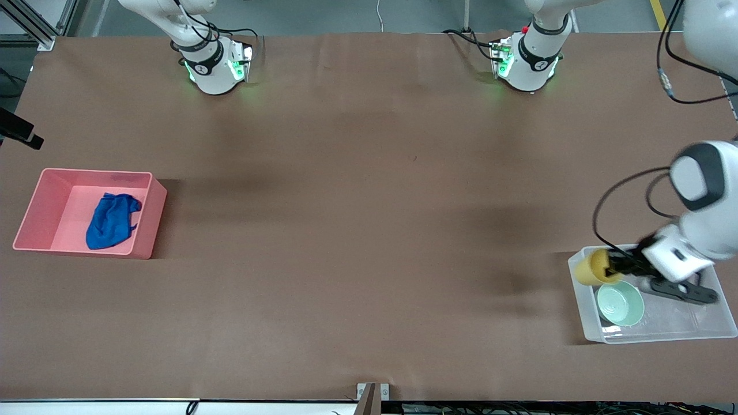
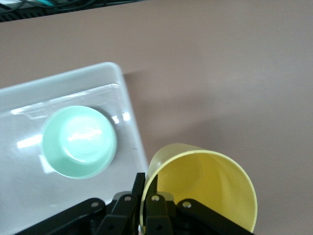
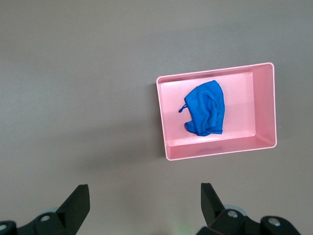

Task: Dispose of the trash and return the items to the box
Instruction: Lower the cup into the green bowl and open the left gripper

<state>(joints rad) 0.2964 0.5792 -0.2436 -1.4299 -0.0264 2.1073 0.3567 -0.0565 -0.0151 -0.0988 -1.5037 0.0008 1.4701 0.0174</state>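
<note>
Front view: trash side looks done, blue rag point(image 1: 113, 228) lies in the pink bin point(image 1: 38, 197) at the right arm's end of the tabletop point(image 1: 369, 230).
Box: clear tub point(image 1: 663, 328) at the left arm's end, close to the tabletop edge nearest the front camera.
Bowl: mint-green bowl point(image 1: 620, 304) already in the tub, upright, in the part nearer the front camera.
Cup: yellow cup point(image 1: 597, 267) tipped on its side, held in the air over the tub's corner rim; mouth faces the left wrist camera.
Left gripper: left gripper point(image 2: 146, 205) pressed together on the cup's rim, one finger inside the wall, one outside. Rim pinch likely chosen because the cup body is too wide to span.
Placement: cup overhangs the rim, partly outside, so my guess is it needs to go further in before release.
Right gripper: right gripper point(image 3: 144, 205) spread wide, empty, waiting high over bare tabletop near the pink bin.
</note>
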